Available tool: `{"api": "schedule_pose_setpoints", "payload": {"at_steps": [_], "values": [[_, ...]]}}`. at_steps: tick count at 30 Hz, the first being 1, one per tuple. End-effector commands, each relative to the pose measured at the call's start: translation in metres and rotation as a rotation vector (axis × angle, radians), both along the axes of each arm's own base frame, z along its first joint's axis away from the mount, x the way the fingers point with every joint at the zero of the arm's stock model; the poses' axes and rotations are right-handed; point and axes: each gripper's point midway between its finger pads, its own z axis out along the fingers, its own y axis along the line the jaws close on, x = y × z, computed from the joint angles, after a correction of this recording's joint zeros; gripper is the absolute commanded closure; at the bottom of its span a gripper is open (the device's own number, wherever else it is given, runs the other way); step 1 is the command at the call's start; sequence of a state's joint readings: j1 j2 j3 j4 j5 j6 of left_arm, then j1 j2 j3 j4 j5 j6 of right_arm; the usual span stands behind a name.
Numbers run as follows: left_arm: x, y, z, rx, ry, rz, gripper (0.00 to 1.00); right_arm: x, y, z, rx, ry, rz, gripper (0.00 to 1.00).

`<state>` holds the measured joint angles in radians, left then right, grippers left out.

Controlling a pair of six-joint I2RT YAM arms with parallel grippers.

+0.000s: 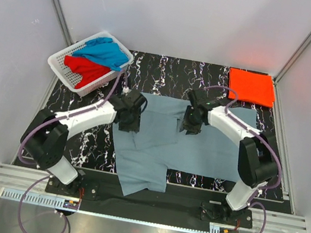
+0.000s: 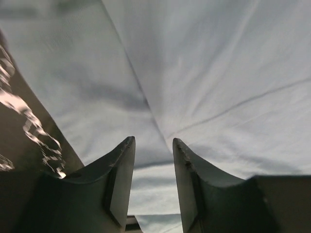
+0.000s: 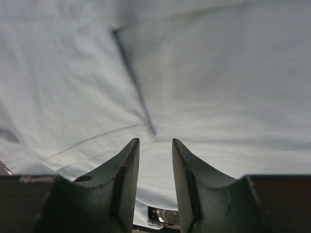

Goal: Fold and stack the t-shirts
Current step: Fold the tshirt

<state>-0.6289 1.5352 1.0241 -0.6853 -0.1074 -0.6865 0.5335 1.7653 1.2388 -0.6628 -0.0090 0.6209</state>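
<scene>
A dull grey-blue t-shirt lies spread on the black marbled mat, with a fold over its upper left part and one end hanging towards the near edge. My left gripper hovers over the shirt's left edge. Its jaws are open, with only cloth beneath them. My right gripper is over the shirt's upper middle, also open above the fabric and gripping nothing. An orange-red t-shirt lies folded at the back right. Bright blue and red t-shirts lie crumpled in the basket.
A white slotted basket stands at the back left corner of the mat. White walls and metal frame posts close in the back and both sides. Both arm bases are bolted at the near edge.
</scene>
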Motion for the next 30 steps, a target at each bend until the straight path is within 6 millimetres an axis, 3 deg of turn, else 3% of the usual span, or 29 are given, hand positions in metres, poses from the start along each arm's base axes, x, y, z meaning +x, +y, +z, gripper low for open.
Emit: {"api": "schedule_pose_setpoints", "payload": {"at_steps": [1,3,4,6,11,12,17,18,22,26,30], "values": [[0.061,0.009,0.032,-0.008,-0.150,0.033,0.58,0.036,-0.054,0.040,-0.012,-0.103,-0.130,0.61],[0.094,0.010,0.035,0.000,-0.187,0.031,0.58,0.051,-0.083,0.040,-0.023,-0.119,-0.196,0.64],[0.105,0.011,0.032,0.014,-0.191,0.032,0.58,0.061,-0.106,0.037,-0.037,-0.119,-0.240,0.66],[0.133,0.010,0.025,0.033,-0.190,0.031,0.58,0.073,-0.127,0.035,-0.045,-0.124,-0.279,0.67],[0.179,0.010,0.002,0.071,-0.177,0.045,0.58,0.099,-0.192,0.018,-0.074,-0.104,-0.437,0.68],[0.189,0.009,-0.005,0.078,-0.166,0.051,0.58,0.100,-0.216,0.013,-0.089,-0.089,-0.490,0.68],[0.209,0.015,-0.024,0.133,-0.155,0.066,0.56,0.100,-0.276,-0.017,-0.175,-0.024,-0.607,0.70],[0.212,0.021,-0.033,0.157,-0.136,0.085,0.56,0.096,-0.297,-0.026,-0.207,0.004,-0.656,0.70],[0.217,0.030,-0.054,0.179,-0.091,0.113,0.56,0.088,-0.333,-0.044,-0.270,0.057,-0.726,0.70],[0.225,0.035,-0.067,0.173,-0.068,0.124,0.56,0.067,-0.369,-0.057,-0.316,0.104,-0.829,0.71],[0.236,0.034,-0.071,0.159,-0.070,0.117,0.55,0.066,-0.387,-0.065,-0.284,0.099,-0.878,0.71]]}}
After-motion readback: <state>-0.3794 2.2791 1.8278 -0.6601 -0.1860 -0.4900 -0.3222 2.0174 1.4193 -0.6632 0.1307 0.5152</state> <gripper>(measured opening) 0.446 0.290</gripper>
